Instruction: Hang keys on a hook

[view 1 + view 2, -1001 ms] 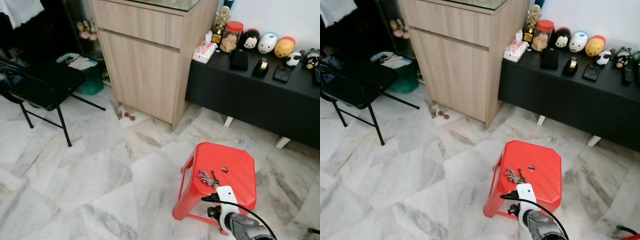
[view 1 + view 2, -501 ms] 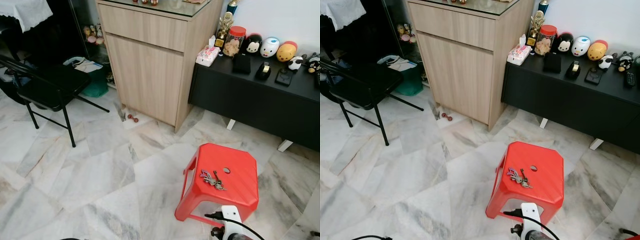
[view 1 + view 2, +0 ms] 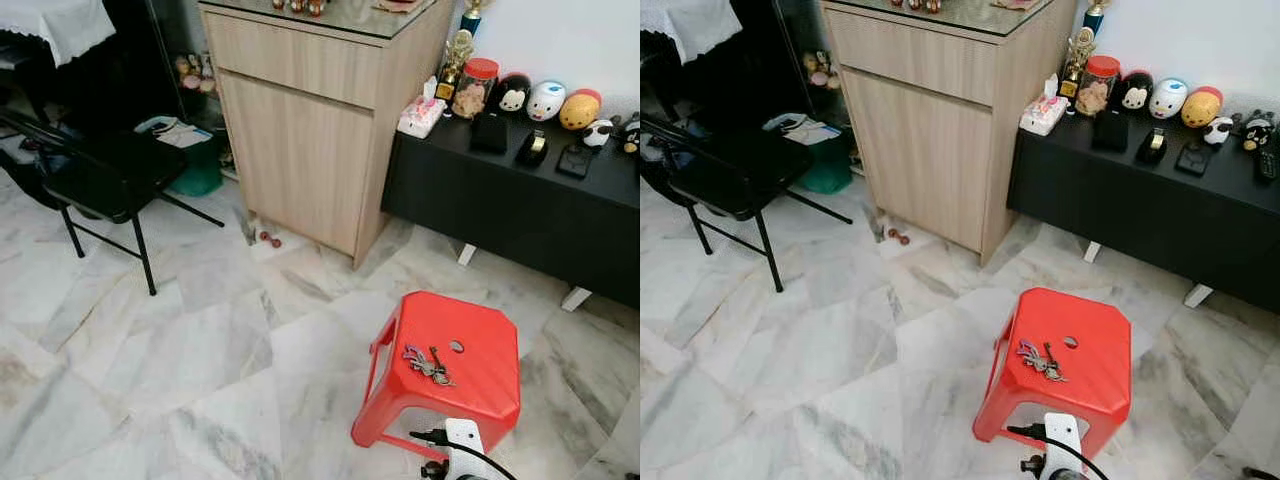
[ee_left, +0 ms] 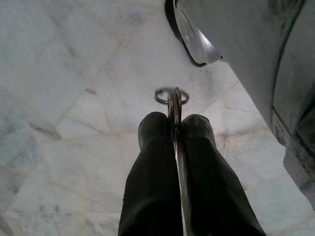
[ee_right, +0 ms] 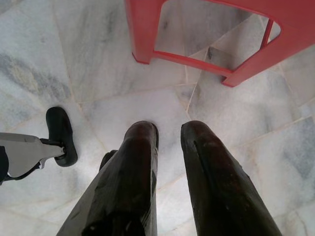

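**Right arm drops back as the robot stands off the stool**

A bunch of metal keys lies on the red plastic stool, near its left edge beside the small round hole. Over the last second the right gripper has sunk from beside the stool's front edge; it now hangs low over the marble floor, fingers slightly parted and empty. The left gripper pinches a flat metal blade with a small ring. No hook is visible, so hanging seems far off
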